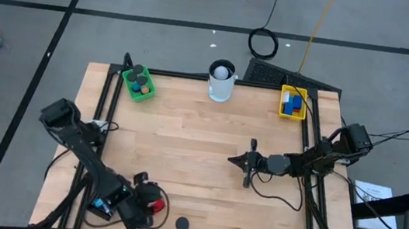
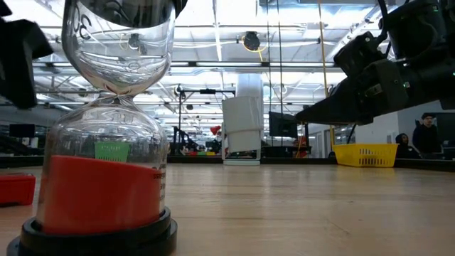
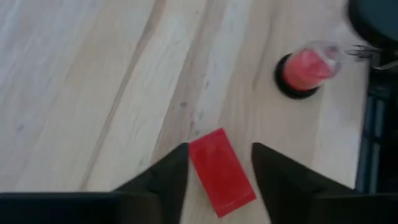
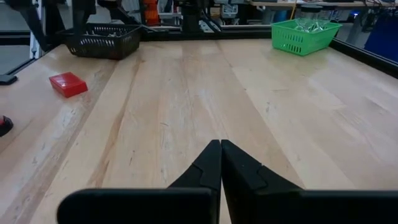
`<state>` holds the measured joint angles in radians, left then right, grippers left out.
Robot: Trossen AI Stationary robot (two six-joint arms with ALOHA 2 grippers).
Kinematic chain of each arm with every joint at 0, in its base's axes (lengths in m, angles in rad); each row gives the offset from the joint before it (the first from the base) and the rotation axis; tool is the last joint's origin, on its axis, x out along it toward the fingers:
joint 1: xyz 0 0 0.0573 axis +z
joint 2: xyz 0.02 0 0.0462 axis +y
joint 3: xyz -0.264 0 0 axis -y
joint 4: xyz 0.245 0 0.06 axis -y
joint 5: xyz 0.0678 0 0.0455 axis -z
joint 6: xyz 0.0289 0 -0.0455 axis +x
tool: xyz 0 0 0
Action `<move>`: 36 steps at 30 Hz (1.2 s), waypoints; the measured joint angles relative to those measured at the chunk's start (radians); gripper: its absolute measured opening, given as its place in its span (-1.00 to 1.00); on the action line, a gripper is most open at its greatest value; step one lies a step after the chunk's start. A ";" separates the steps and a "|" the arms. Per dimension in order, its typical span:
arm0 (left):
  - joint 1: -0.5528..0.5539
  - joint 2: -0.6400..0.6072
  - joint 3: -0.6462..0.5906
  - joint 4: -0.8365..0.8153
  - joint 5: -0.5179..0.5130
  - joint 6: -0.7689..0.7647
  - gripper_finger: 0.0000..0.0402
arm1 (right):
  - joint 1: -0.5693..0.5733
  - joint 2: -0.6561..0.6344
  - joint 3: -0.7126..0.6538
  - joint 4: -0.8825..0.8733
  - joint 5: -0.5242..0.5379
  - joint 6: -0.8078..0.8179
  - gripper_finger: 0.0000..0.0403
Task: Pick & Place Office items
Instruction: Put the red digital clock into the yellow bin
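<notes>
- Left hand [image 3: 214, 168]: at the near-left corner of the worktop [image 1: 200, 153], my fingers apart, above a flat red block [image 3: 222, 172] that lies on the wood; they do not touch it.
- Ahead of that hand: a sand timer [image 3: 303, 70] with red sand, standing upright.
- Right hand [image 4: 220, 163]: mid-worktop, fingers pressed together, empty.
- Far edge: green tray [image 1: 139, 83] with dark round pieces, white cup [image 1: 222, 81], yellow tray [image 1: 293, 103] with blue blocks.
</notes>
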<state>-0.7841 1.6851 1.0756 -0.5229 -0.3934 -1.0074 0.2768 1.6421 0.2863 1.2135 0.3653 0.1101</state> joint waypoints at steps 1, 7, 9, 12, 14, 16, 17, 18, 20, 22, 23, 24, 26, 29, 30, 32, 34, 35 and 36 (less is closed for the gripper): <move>0.000 0.014 0.020 -0.031 0.005 -0.033 -0.02 | 0.000 0.000 0.000 -0.002 0.000 0.001 -1.00; 0.005 0.074 0.063 -0.074 0.045 -0.137 0.50 | 0.000 0.000 0.000 -0.017 0.000 0.001 -1.00; 0.005 0.090 0.063 -0.074 0.056 -0.158 0.63 | 0.000 0.000 0.000 -0.017 0.000 0.001 -1.00; 0.007 0.118 0.063 -0.073 0.084 -0.182 0.75 | 0.000 0.000 0.000 -0.017 0.000 0.001 -1.00; 0.008 0.135 0.063 -0.072 0.099 -0.185 0.79 | 0.000 0.000 0.000 -0.016 0.000 0.001 -1.00; 0.010 0.153 0.063 -0.073 0.107 -0.191 0.78 | 0.000 0.000 0.000 -0.016 0.000 0.001 -1.00; 0.010 0.161 0.063 -0.077 0.108 -0.191 0.77 | 0.000 0.000 0.000 -0.015 0.000 0.001 -1.00; 0.010 0.167 0.063 -0.080 0.109 -0.191 0.75 | 0.000 0.000 0.000 -0.015 0.000 0.001 -1.00; 0.014 0.177 0.063 -0.079 0.118 -0.191 0.70 | 0.000 0.000 0.000 -0.015 0.000 0.001 -1.00; 0.017 0.186 0.063 -0.079 0.143 -0.185 0.64 | 0.000 0.000 0.000 -0.015 0.000 0.001 -1.00; 0.018 0.191 0.063 -0.077 0.160 -0.179 0.60 | 0.000 0.000 0.000 -0.015 0.000 0.001 -1.00; 0.020 0.194 0.063 -0.079 0.172 -0.169 0.56 | 0.000 0.000 0.000 -0.015 0.000 0.001 -1.00; 0.020 0.201 0.064 -0.090 0.183 -0.152 0.46 | 0.000 0.000 0.000 -0.015 0.000 0.002 -1.00; 0.020 0.205 0.066 -0.123 0.194 -0.123 0.29 | 0.000 0.000 0.000 -0.020 0.000 0.009 -1.00; 0.020 0.205 0.066 -0.132 0.196 -0.115 0.23 | 0.000 0.000 0.000 -0.021 0.000 0.009 -1.00; 0.020 0.202 0.066 -0.148 0.195 -0.094 0.09 | 0.000 0.000 0.000 -0.022 0.000 0.009 -1.00; 0.020 0.199 0.065 -0.154 0.197 -0.064 -0.05 | 0.000 0.000 0.000 -0.022 0.000 0.009 -1.00; 0.020 0.199 0.065 -0.153 0.199 -0.050 -0.12 | 0.000 0.000 0.000 -0.022 0.000 0.009 -1.00; 0.020 0.198 0.065 -0.153 0.199 -0.038 -0.18 | 0.000 0.000 0.000 -0.022 0.000 0.009 -1.00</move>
<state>-0.7643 1.8836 1.1408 -0.6762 -0.1942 -1.0457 0.2768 1.6421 0.2863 1.1919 0.3649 0.1192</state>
